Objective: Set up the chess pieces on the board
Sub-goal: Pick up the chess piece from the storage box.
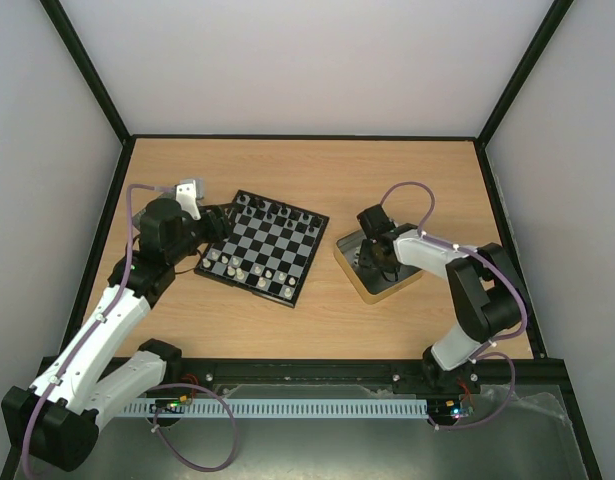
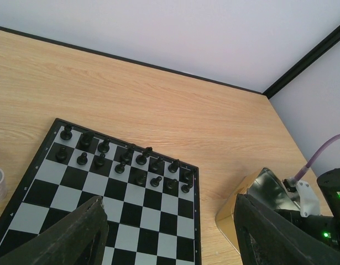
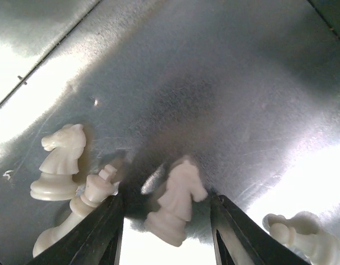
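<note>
Both are gaping: right gripper (image 3: 167, 200) is straddling a white knight (image 3: 178, 201) on the metal tray (image 3: 214, 83), left gripper (image 2: 170, 205) hovering over the chessboard (image 2: 131, 214).

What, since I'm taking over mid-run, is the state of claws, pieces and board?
Left claw: open, empty, over the board.
Right claw: open in the metal tray, straddling a blurred white knight, not clamped.
Done: black pieces stand in two rows at one board edge; some white pieces stand along the opposite edge.
Left: that knight plus three more tray pieces.

Tiny digits on board (image 2: 145, 218) edge
</note>
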Controlling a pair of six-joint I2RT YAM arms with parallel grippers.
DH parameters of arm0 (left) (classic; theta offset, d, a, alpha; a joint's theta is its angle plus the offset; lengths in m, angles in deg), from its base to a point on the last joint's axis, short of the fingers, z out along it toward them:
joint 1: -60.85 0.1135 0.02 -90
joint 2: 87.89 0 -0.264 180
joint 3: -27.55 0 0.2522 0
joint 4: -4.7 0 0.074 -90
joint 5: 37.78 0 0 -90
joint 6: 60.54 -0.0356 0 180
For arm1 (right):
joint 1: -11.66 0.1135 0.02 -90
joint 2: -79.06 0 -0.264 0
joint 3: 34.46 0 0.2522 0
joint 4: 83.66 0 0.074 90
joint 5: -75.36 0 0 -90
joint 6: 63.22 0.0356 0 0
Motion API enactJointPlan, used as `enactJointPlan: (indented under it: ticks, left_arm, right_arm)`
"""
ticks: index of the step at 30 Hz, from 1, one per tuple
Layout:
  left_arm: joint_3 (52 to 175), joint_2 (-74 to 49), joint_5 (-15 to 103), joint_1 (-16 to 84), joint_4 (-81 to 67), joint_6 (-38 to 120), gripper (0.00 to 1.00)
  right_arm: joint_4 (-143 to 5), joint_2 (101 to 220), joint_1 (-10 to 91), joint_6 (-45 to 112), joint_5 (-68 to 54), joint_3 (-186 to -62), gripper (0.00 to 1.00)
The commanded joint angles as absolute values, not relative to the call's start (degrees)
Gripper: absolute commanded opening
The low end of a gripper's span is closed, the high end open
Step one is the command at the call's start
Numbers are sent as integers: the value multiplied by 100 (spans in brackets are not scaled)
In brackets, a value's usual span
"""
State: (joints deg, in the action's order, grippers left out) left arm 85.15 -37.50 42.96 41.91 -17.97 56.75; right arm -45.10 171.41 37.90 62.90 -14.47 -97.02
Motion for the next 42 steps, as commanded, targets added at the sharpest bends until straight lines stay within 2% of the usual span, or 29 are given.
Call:
enactJointPlan:
  ticks: [1,6,17,23,30,36,39,42]
  left_arm:
    - [8458,-3741,4272,4211,-1671,5631,64]
    - [8450,-3709,4268,4213,-1645,5644,64]
    - [8461,-3728,4264,4213,-1661,5652,64]
    - [8476,-3720,4238,4213,-1662,5670,65]
    - [8429,-3719,4187,4213,-1622,5739,65]
    - [8427,-3702,4149,4212,-1596,5756,66]
    - [8428,-3716,4135,4208,-1607,5758,66]
    - [8414,-3737,4132,4212,-1631,5755,66]
  right_arm:
    - [-4497,17056,3812,6124,-1337,-9689,42]
    - [-4472,16907,3812,6044,-1270,-9747,38]
    - [-4283,16951,3812,6754,-1973,-9702,34]
    - [-4371,16939,3812,6966,-1834,-9645,22]
    - [-4380,16750,3812,7176,-1811,-9431,28]
    - [-4520,16777,3812,7153,-1867,-9369,18]
    - [-4677,16814,3812,7052,-1891,-9358,17]
    - [-4713,16900,3812,6974,-1994,-9389,26]
